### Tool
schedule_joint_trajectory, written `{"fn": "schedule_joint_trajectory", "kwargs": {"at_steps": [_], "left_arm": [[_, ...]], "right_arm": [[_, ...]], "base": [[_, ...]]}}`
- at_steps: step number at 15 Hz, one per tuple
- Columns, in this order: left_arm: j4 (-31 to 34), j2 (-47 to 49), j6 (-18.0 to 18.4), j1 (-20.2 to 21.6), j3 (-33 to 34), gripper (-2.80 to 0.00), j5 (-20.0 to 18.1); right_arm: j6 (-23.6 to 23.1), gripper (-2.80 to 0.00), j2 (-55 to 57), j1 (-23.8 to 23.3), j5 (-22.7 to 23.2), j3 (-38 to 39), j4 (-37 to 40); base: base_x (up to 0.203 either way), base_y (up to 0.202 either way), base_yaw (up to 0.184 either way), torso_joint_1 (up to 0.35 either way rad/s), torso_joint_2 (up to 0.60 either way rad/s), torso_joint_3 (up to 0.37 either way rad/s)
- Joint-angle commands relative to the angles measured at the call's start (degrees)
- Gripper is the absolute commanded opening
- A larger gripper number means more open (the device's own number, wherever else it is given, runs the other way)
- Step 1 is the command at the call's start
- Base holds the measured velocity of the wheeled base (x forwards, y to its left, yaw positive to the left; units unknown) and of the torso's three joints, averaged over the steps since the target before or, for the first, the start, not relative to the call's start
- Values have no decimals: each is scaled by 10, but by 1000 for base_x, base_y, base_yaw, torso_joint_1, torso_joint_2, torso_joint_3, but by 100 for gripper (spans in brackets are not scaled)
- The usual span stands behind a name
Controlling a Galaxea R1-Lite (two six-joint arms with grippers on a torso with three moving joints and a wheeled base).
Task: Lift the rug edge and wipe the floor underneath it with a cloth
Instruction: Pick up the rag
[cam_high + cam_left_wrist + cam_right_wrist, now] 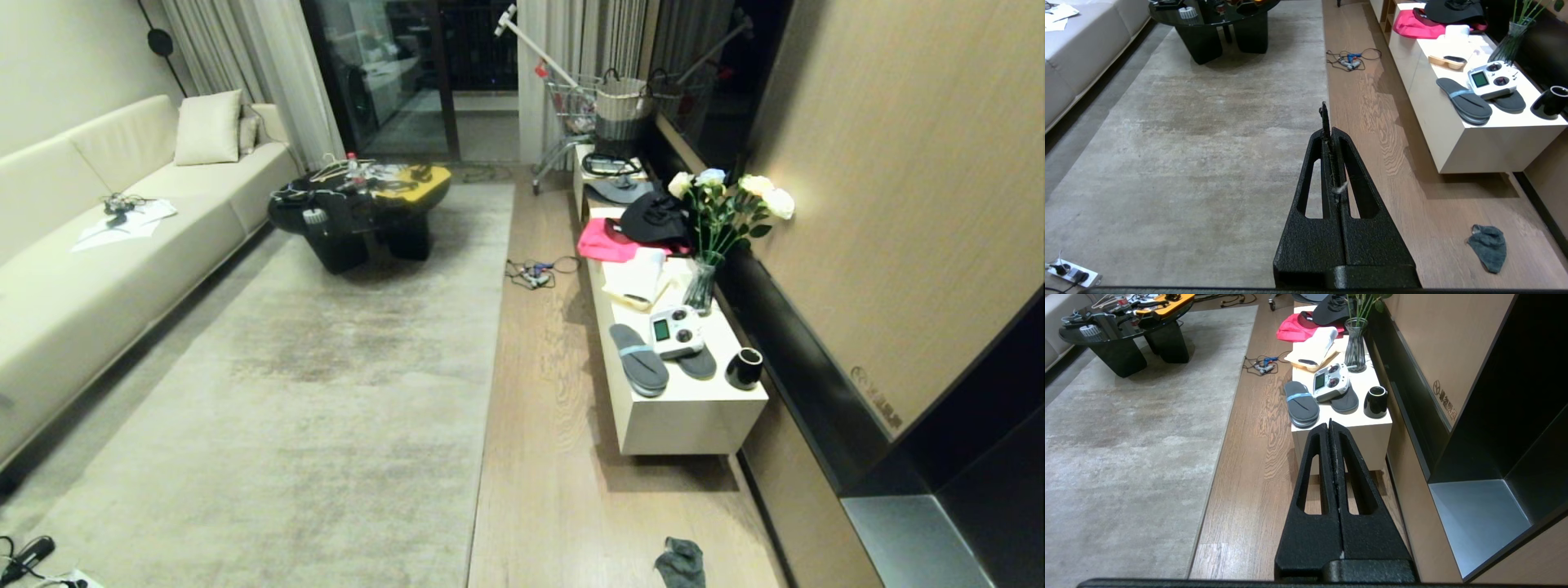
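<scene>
Scanning the room, we saw the rug edge (495, 327) lying flat on the floor (555, 457); the cloth (1488, 247) lay well apart from our left gripper (1329, 122) and right gripper (1329, 428), both pressed together, empty.

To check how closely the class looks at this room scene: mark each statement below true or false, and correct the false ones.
1. The cloth lies on the rug. False: it lies on the bare floor, apart from the rug edge.
2. Both the left gripper and the right gripper are shut and empty. True.
3. The rug edge is lifted. False: it lies flat.
4. White roses stand in a vase on the low cabinet. True.
5. The pink garment is on the sofa. False: it is on the cabinet.
</scene>
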Motion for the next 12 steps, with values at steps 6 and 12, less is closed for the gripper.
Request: {"fn": "schedule_joint_trajectory", "kwargs": {"at_steps": [6,12], "left_arm": [[0,1,0,0,0,-280,0],[0,1,1,0,0,-280,-1]], "right_arm": [[0,-280,1,0,0,0,0],[0,-280,0,1,0,0,0]], "base": [[0,0,0,0,0,0],[0,0,0,0,0,0]]}}
